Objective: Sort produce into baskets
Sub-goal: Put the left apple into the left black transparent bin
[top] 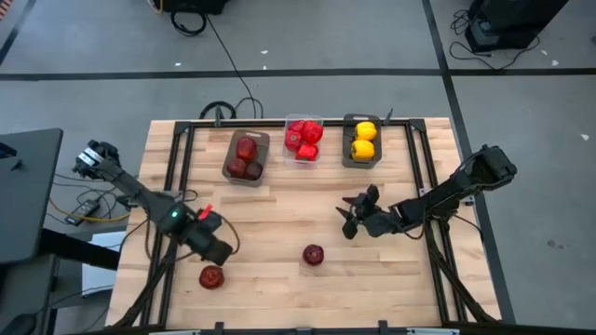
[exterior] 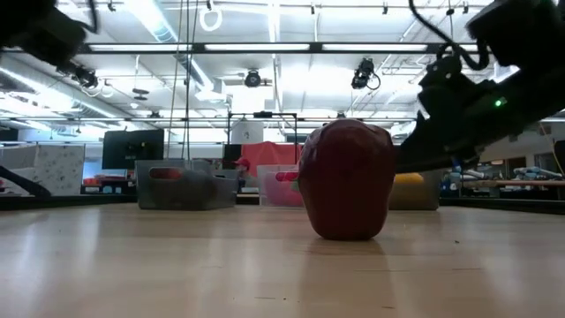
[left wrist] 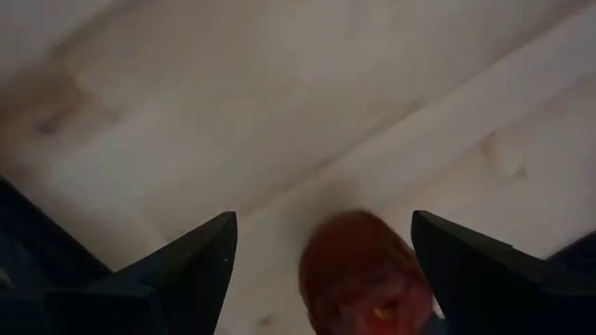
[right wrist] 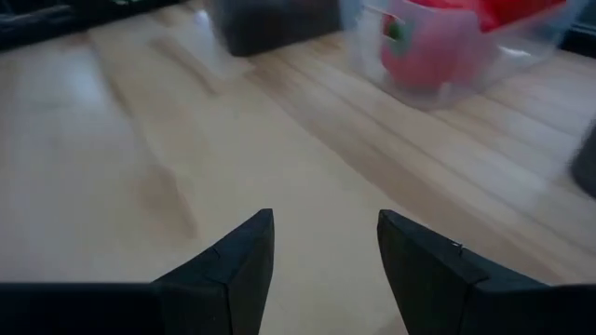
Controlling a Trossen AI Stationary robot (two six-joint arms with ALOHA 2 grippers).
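Flanking left end effector [left wrist: 321, 270]: maroon fruit [left wrist: 365, 272].

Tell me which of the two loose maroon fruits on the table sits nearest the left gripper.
The maroon fruit by the table's front-left edge, just ahead of the left gripper, which is open around it in the left wrist view. The other loose fruit lies near the table's middle.

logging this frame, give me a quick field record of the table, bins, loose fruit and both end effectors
left bin: dark grey bin, maroon fruits inside
middle bin: clear bin, red peppers
right bin: dark grey bin, yellow peppers
loose fruit: maroon fruit near front left; second maroon fruit at centre front
left end effector: open, fingers either side of the front-left fruit, not closed on it
right end effector: open, empty, above bare table
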